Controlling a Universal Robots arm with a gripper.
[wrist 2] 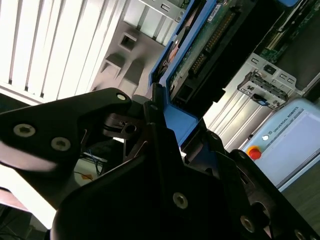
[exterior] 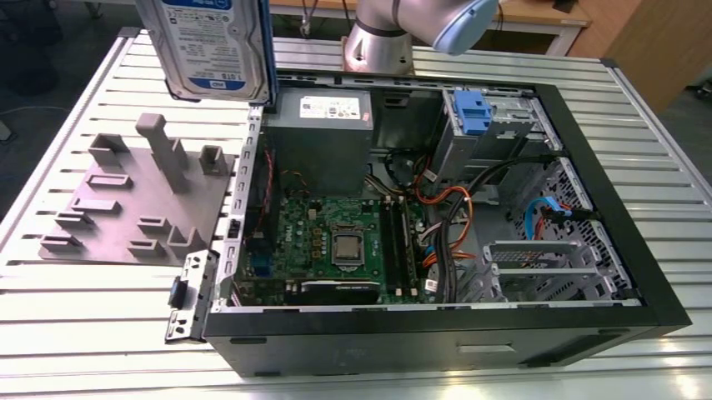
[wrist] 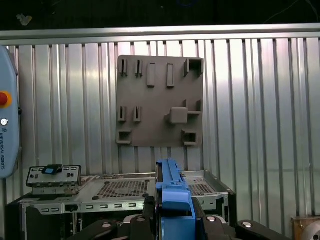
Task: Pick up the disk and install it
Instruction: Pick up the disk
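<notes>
Slatted metal table (exterior: 67, 333), shiny ribs running along it, w/ an open black PC case (exterior: 445, 333) lying on its side on top.

Progress: pick-up looks done, install not started as far as I can judge. The disk (exterior: 212, 42) is up in the air, clear of the table. In the exterior view it hangs above the case's side that faces the grey fixture plate (exterior: 122, 208), and no part of it is inside the case yet. The gripper (wrist: 175, 212) has its jaws closed tight on the disk's blue rail in both wrist views, a black finger on each side and no gap to see.

Materials/shapes:
- Disk: flat rectangle, silver metal body, glossy white-and-blue label, blue plastic rails. The second wrist view shows its green circuit-board underside w/ a row of connector pins.
- Fixture plate: matte grey, blocky posts and slots, prob. printed plastic.
- Case: black painted shell, bare grey sheet metal inside, some of it perforated.
- Inside the case: green mobo (exterior: 333, 242), grey PSU box (exterior: 323, 117) at the far wall, drive cage (exterior: 489, 117) w/ blue plastic latch beside the PSU, and orange and blue cables looping between them.
</notes>
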